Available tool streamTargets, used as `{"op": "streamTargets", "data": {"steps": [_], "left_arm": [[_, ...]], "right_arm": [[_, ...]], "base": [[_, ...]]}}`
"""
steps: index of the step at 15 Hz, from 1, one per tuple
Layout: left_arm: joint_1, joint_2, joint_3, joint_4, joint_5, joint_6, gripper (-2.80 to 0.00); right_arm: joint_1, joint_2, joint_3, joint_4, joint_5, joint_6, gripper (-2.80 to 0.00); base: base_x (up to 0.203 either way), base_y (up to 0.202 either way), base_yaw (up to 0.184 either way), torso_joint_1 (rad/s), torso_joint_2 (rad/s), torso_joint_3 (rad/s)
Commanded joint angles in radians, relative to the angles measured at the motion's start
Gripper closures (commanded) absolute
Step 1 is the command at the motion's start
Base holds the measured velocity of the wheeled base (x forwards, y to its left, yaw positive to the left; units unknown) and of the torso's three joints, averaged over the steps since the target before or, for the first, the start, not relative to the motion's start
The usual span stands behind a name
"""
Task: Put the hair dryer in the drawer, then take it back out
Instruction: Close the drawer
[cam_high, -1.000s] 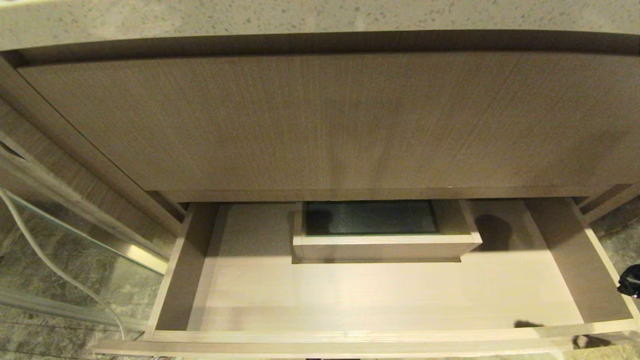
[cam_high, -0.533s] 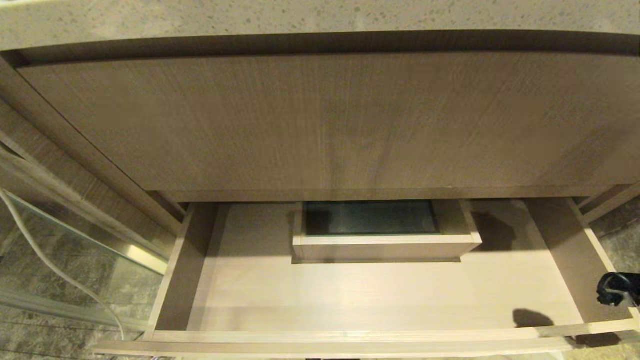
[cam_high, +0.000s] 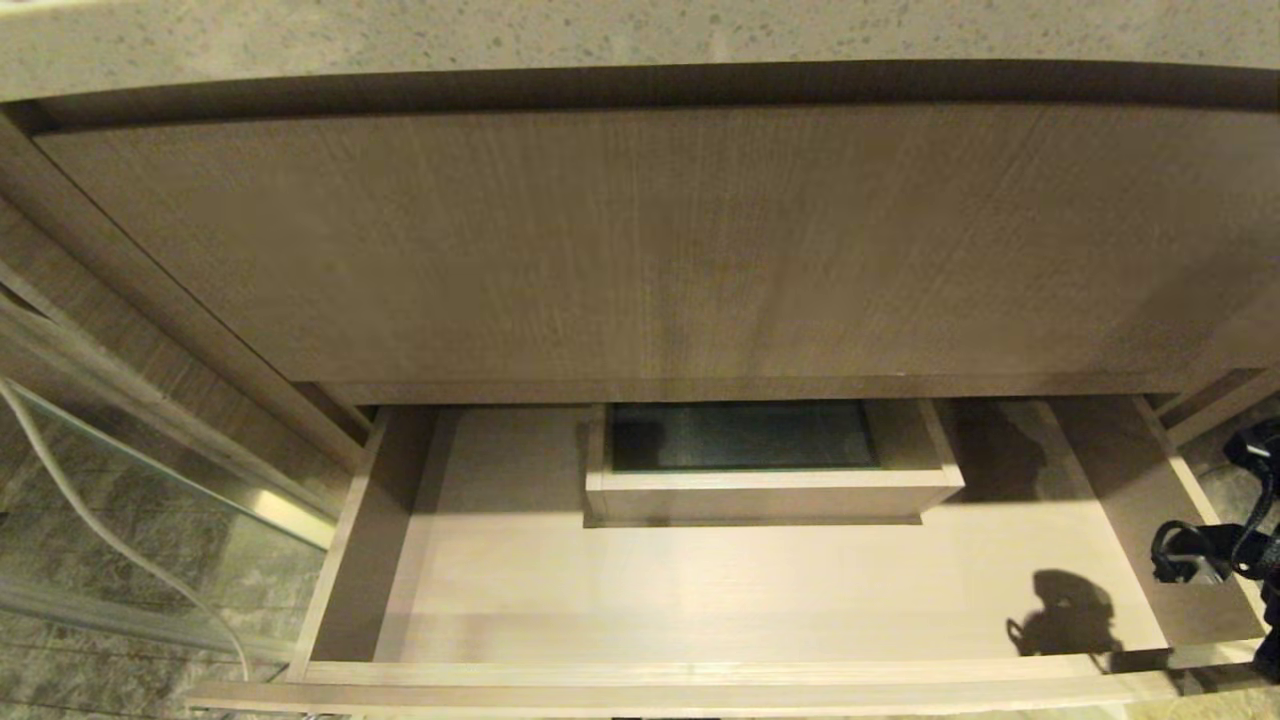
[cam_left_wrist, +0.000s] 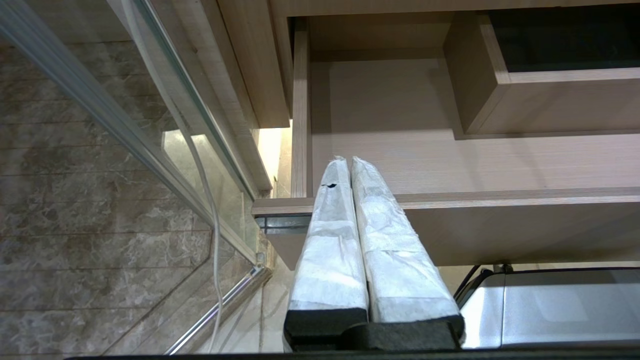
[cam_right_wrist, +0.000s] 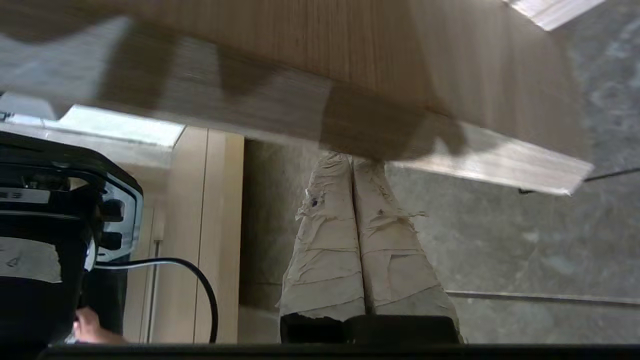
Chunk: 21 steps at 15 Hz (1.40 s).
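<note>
Wide shallow light-wood drawer (cam_high: 760, 590) open, nothing but its inner box; no dryer visible. R gripper (cam_right_wrist: 353, 165) at drawer's right end, pinched tight, empty. L gripper (cam_left_wrist: 348, 165) likewise, but at the left end. Both steps done, imo.

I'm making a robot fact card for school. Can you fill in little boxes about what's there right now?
drawer: pulled open, bare wood floor showing
inner box: small wooden compartment at the back middle of the drawer
hair dryer: not seen in any view
left end effector: shut, empty, near the drawer's front left corner
right end effector: shut, empty, by the drawer's right side
white cord: hangs outside, left of the drawer
</note>
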Motion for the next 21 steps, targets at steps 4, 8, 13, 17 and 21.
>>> {"op": "streamTargets", "data": {"steps": [4,8,13,17,21], "left_arm": [[0.0,0.001,0.002,0.0,0.0,0.0,0.0],[0.0,0.001,0.002,0.0,0.0,0.001,0.0],[0.0,0.001,0.002,0.0,0.0,0.001,0.0],[0.0,0.001,0.002,0.0,0.0,0.001,0.0],[0.0,0.001,0.002,0.0,0.0,0.0,0.0]], "right_arm": [[-0.017,0.025,-0.036,-0.042,0.014,0.006,0.0],[-0.059,-0.029,-0.063,-0.244,0.176,0.068,0.0],[-0.017,-0.062,-0.067,-0.755,0.238,0.386,0.0],[-0.015,-0.237,0.026,-0.721,0.293,0.37,0.0],[0.0,-0.527,0.218,-0.614,0.311,0.363,0.0]], "base": [[0.0,0.0,0.0,0.0,0.0,0.0],[0.0,0.0,0.0,0.0,0.0,0.0],[0.0,0.0,0.0,0.0,0.0,0.0],[0.0,0.0,0.0,0.0,0.0,0.0],[0.0,0.0,0.0,0.0,0.0,0.0]]}}
